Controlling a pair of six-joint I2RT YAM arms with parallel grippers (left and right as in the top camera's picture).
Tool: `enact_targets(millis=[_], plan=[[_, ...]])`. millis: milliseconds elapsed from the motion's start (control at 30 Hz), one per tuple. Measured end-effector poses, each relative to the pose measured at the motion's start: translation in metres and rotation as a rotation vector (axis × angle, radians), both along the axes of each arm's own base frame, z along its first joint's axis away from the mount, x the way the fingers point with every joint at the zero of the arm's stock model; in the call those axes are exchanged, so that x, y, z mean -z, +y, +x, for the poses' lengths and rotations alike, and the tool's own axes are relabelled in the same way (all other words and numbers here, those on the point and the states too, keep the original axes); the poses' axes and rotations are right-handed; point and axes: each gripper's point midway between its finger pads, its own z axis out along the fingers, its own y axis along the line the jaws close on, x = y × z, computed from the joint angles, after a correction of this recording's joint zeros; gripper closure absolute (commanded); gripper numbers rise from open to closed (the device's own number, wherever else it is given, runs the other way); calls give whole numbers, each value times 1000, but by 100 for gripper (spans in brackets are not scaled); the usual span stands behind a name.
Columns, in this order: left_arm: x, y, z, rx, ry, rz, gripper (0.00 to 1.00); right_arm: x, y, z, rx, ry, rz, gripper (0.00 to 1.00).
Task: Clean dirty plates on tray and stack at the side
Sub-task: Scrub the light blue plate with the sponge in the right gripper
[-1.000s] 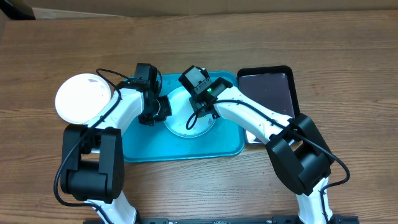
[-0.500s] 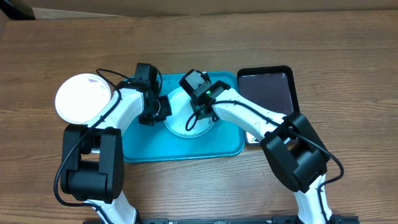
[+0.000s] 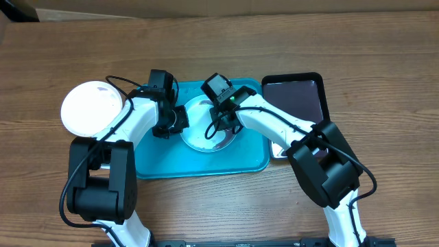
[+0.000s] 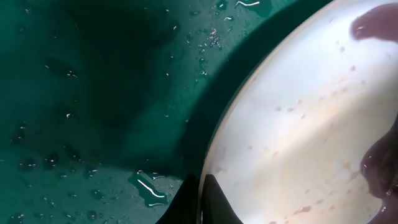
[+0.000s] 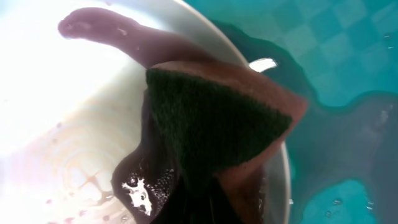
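One wet plate [image 3: 199, 134] may slip from my left gripper [image 3: 180, 121], pinching its 9 o'clock rim, if my right gripper [image 3: 221, 122], clamped on the sponge [image 5: 217, 121], pushes hard.

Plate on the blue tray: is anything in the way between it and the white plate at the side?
Just the left arm, whose end effector grips the rim of the plate, and the low rim of the tray. Nothing else shows between it and the white plate.
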Motion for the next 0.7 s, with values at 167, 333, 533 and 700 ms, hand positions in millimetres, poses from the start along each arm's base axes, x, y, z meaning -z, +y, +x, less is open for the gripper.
enact_targets(millis=[167,333,533,700], plan=[[0,1,-1,-1,2,7,96,0,9,-4,-11,34,52,96],[0,1,-1,-1,2,8,96,0,20,-10,-29,71,111,96],[0,1,-1,-1,3,8,96,-1,35,-17,-56,113,188,96],[0,1,-1,-1,2,8,96,-3,49,-20,-83,141,262,96]])
